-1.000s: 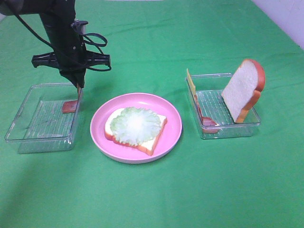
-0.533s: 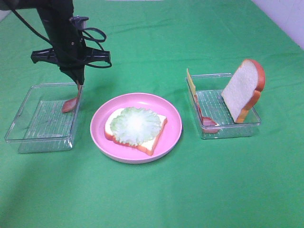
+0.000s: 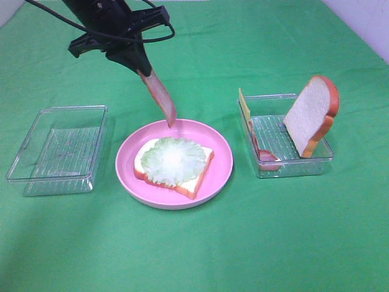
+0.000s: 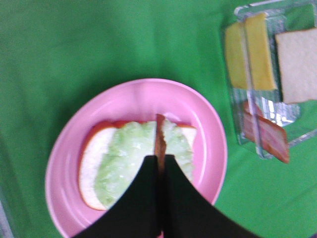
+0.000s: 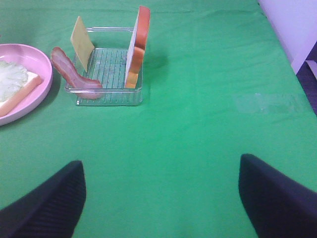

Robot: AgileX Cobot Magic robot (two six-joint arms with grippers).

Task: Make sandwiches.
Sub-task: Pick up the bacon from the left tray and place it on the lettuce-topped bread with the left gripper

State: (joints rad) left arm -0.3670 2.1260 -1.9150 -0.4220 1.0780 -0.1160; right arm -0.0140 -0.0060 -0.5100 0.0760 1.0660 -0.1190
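The left tool (image 3: 143, 70) held a bacon strip (image 3: 161, 98) by its upper end, the jaws narrow and pressed on it. The strip hung slanted above the far rim of the plate (image 3: 222, 145), which stood in the middle of the surface. Its free end seemed to touch nothing. On the plate lay a bread slice (image 3: 196, 187) with lettuce (image 3: 173, 159) on top, so the sandwich was only begun. The right tool (image 5: 159, 163) stood wide and held nothing, toward the right edge. In the tray (image 3: 295, 169) near that edge waited the cheese (image 3: 245, 104), a second strip (image 3: 262, 152) and the top slice (image 3: 311, 115), leaning on the walls.

The step in hand, as I judge, was to lay the bacon strip on the lettuce. To do it well, the tool should go a little more toward the near edge, until the free end is over the lettuce and not over the rim. Then it should come down slowly, let the free end touch first, and travel along while lowering, so that the strip lies flat. The jaws should part only when most of the strip rests. The strip looked soft and may swing, so a release from height could leave it across the rim.
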